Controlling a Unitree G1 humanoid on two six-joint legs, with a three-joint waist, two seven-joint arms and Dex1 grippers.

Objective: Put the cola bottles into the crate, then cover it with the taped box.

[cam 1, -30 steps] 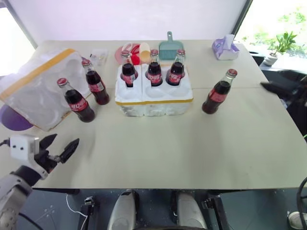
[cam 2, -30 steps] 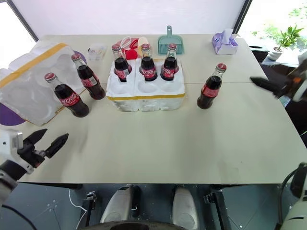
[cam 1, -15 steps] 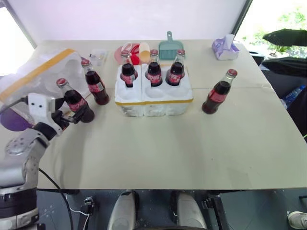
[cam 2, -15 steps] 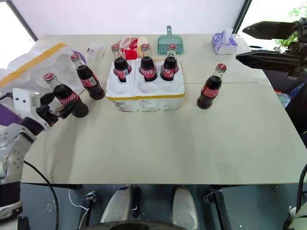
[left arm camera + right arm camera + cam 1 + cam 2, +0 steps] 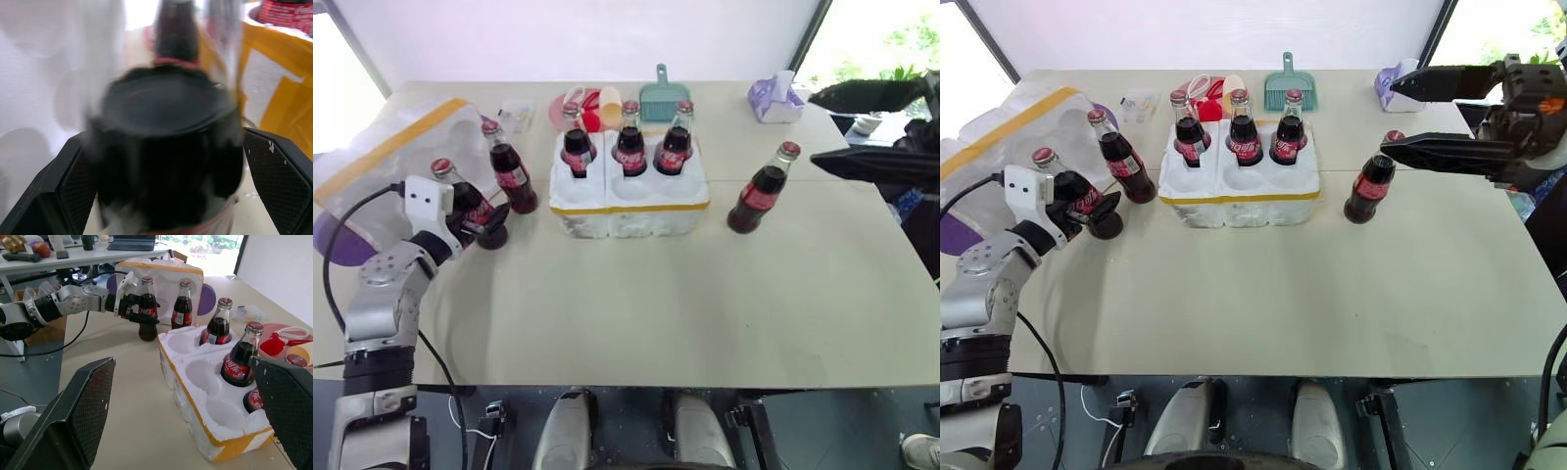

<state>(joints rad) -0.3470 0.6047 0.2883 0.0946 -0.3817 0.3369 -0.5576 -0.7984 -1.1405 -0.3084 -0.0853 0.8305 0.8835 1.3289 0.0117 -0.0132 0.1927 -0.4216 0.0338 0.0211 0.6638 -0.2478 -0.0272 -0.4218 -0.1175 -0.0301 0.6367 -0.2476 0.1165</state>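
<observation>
L gripper [image 5: 1097, 211] fingers spread round a dark glass cola bottle w/ red cap [image 5: 1072, 194], grasp unclear; R gripper [image 5: 1400, 116] released, above table [image 5: 1263, 294]; white foam crate [image 5: 1239, 201] w/ three bottles.

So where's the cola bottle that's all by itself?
The lone cola bottle stands on the table's right side, right of the crate, near the right pincer.

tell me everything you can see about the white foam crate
The crate is a low white foam tray with a yellow tape band round its rim and six round wells. It sits on the table, toward the far middle. Three cola bottles stand upright in its far row; the three near wells are empty. Its edges look chipped.
</observation>
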